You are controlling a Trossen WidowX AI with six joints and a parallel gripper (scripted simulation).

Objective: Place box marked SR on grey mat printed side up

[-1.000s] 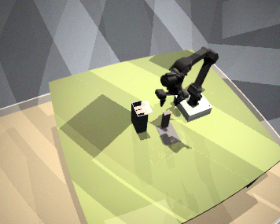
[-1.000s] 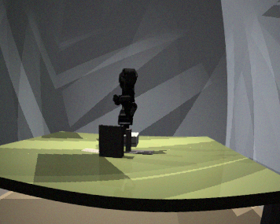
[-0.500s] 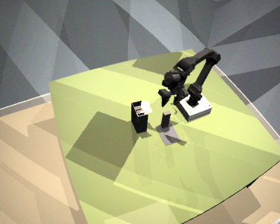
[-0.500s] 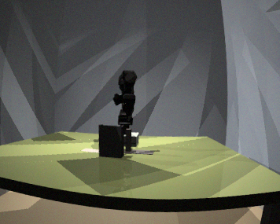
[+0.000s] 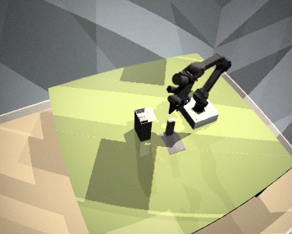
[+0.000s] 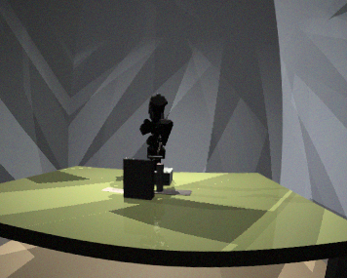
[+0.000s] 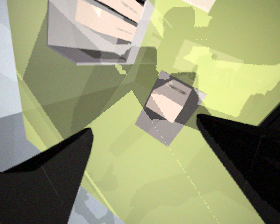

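Grey mat (image 5: 176, 145) (image 6: 182, 193) (image 7: 167, 137) bears 1 box (image 5: 171, 126) (image 6: 160, 178) (image 7: 166, 106), upright; the gripper (image 5: 171, 101) (image 6: 156, 156) (image 7: 144, 125), wide open, holds nothing. A careless nudge from 1 finger could topple it printed side down.

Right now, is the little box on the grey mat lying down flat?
No, the box stands upright on the mat, rising tall above it in the exterior view.

One box (image 5: 171, 126) (image 6: 159, 178) (image 7: 166, 104) stands upright on the mat (image 5: 175, 144) (image 6: 183, 192) (image 7: 156, 132). Beside the mat, the bin (image 5: 143, 128) (image 6: 138, 178) (image 7: 62, 30) holds other boxes (image 5: 143, 118) (image 7: 107, 16).
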